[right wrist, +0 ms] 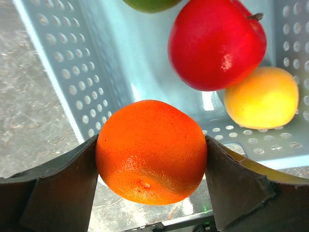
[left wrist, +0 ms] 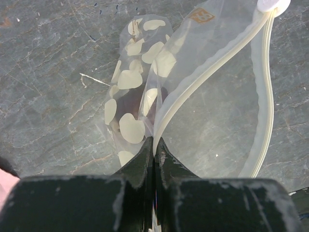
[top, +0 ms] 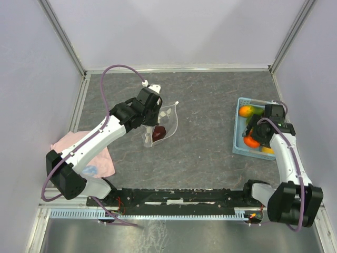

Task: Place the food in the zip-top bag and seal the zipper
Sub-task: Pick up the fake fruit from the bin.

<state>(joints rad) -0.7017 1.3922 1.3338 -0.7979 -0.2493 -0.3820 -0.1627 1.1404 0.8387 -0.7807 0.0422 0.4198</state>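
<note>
At 8 o'clock on the table (top: 205,105) we see a pink cloth (top: 89,155), partly hidden by the left arm. Nearer the middle, toward 10 o'clock, our left gripper (left wrist: 154,145) is pressed together. It pinches the zipper (left wrist: 207,63) of the bag (left wrist: 133,96) partway along one side of its mouth. The mouth gapes, the zipper's two strips bowing apart, and the spotted pouch lies on the table beyond the fingers. A maroon fruit (top: 160,132) sits inside it.

At 3 o'clock stands the blue basket (top: 238,138). There our right gripper (right wrist: 152,140) has its fingers set wide against both sides of an orange (right wrist: 152,159), gripping it. It is lifted off the basket floor. At 1 o'clock from the orange lies a red apple (right wrist: 215,43), with a yellow fruit (right wrist: 263,99) touching it at its 4 o'clock. A green fruit (right wrist: 149,4) shows at the top edge. From above, a mango (top: 245,111) rests in the basket's far corner.
</note>
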